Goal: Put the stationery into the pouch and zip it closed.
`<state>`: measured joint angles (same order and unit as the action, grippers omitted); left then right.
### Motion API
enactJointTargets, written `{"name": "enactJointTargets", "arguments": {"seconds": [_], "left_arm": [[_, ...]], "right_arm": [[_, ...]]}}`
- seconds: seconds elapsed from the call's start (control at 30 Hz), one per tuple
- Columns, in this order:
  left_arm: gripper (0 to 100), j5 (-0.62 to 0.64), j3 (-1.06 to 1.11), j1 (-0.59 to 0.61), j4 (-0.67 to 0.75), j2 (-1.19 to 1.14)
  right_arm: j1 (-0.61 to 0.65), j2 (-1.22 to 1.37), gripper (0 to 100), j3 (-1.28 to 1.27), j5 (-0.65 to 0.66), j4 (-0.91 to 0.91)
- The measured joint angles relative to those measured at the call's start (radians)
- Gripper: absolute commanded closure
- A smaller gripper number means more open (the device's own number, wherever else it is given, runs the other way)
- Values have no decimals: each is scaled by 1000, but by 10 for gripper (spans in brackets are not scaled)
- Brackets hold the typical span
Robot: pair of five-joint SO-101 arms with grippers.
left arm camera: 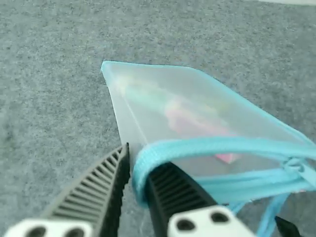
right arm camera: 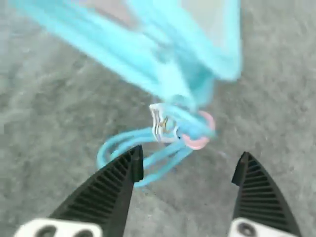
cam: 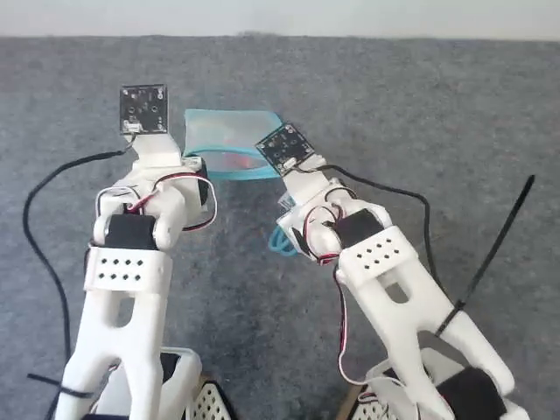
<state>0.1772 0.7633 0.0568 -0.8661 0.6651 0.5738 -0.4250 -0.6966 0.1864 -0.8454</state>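
You are working over a grey counter (cam: 420,114), with both arms leaning forward side by side. Your left arm (cam: 131,262) is pointing straight ahead, and your right arm (cam: 385,262) is angling inward toward it. The clear, blue-edged pouch (cam: 223,131) is sitting between the two wrists. The stationery (left arm camera: 192,118) is showing through its wall as blurred pink and green shapes. Your left pincer (left arm camera: 134,165) is clamping narrowly on the pouch's corner, right at the end of the blue zip (left arm camera: 217,146). Your right pincer (right arm camera: 190,158) is standing wide and holding nothing. The blue cord loop (right arm camera: 123,148) is lying just ahead of one of its fingers, and the zip pull (right arm camera: 160,121) with a pink ring (right arm camera: 200,140) is hanging just beyond the gap
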Motion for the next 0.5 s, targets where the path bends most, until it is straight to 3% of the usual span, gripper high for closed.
{"name": "enactJointTargets", "arguments": {"seconds": [0.3, 0.4, 0.5], "left_arm": [[985, 0, 0, 9, 3, 0], [985, 0, 0, 34, 3, 0], [985, 0, 0, 44, 5, 0]], "right_arm": [[203, -417, 702, -58, 8, -219], [212, -624, 703, -100, 34, -255], [141, -717, 703, -120, 38, -250]]}}
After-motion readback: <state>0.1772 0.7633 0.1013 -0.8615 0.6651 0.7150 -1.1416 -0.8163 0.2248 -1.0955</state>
